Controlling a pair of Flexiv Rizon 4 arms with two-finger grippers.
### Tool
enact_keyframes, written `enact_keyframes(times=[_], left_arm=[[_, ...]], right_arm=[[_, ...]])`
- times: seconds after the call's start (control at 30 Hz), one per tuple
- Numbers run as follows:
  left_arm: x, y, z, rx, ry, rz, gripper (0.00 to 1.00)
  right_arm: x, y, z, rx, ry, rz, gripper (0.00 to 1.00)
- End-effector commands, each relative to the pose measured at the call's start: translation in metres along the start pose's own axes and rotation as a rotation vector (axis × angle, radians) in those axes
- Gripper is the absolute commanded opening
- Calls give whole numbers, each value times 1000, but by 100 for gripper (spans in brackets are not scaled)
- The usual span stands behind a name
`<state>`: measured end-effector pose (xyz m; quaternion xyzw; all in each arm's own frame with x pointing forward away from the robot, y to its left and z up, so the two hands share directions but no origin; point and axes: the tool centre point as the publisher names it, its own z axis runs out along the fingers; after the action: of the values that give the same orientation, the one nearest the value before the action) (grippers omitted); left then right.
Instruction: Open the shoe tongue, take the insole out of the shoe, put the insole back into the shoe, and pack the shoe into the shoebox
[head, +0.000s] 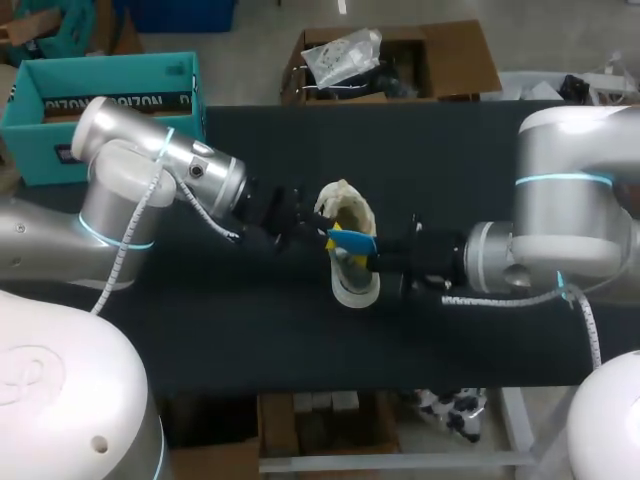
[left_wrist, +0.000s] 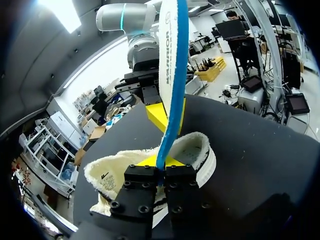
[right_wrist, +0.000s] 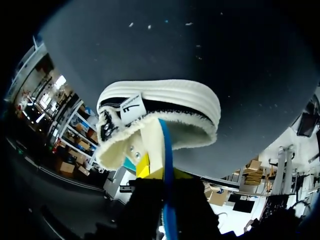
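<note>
A cream, fleece-lined shoe (head: 352, 288) lies on the black table (head: 240, 330) between my two arms. Above its opening a blue-edged insole (head: 352, 241) stands on edge. In the left wrist view the insole (left_wrist: 172, 65) rises from between my left gripper's (left_wrist: 161, 169) fingers, which are shut on its lower end, with the shoe (left_wrist: 112, 172) just beneath. My right gripper (left_wrist: 163, 114) pinches the insole higher up with its yellow tips. In the right wrist view the insole (right_wrist: 167, 150) runs between my right gripper (right_wrist: 159, 172), and the shoe (right_wrist: 165, 97) lies ahead. My left gripper (head: 308, 222) and right gripper (head: 378, 262) flank the shoe.
A teal open box (head: 100, 95) stands at the table's far left corner, behind my left arm. Bare black tabletop stretches in front of the shoe and to the far right.
</note>
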<state>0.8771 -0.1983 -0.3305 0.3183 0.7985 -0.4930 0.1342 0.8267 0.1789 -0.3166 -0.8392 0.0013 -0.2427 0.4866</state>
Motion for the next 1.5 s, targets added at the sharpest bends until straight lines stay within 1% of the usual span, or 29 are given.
enact_keyframes(times=[0.03,0.37,0.4,0.47,0.5,0.6,0.77,0.83,0.9,1.0,1.17,1.3,1.4,1.5], left_arm=[[-5,7,6,3,15,-8,0],[-7,14,12,-15,40,-31,0],[-7,14,12,-15,46,-35,3],[-7,14,11,-13,48,-37,26],[-6,14,10,-12,50,-38,31],[-5,12,7,-5,52,-41,34],[-3,9,3,2,50,-46,33],[-1,7,1,6,51,-47,34],[0,6,0,9,52,-49,33],[2,6,0,-4,62,-52,31],[4,5,2,-11,66,-59,29],[5,2,3,-17,65,-59,20],[5,0,3,-19,61,-57,0],[6,0,4,-29,62,-54,0]], right_arm=[[5,2,5,-13,-3,0,0],[16,23,10,-4,8,5,0],[17,25,11,-2,8,6,0],[18,28,13,4,6,8,0],[18,29,14,6,5,9,0],[19,30,15,8,2,9,0],[20,30,17,11,0,-2,0],[19,25,16,4,0,-13,0],[19,21,15,-16,0,-23,0],[18,19,14,-21,3,-34,0],[17,29,18,-15,3,-43,0],[16,39,23,-5,2,-41,0],[16,44,24,2,3,-36,0],[16,48,24,5,4,-31,0]])
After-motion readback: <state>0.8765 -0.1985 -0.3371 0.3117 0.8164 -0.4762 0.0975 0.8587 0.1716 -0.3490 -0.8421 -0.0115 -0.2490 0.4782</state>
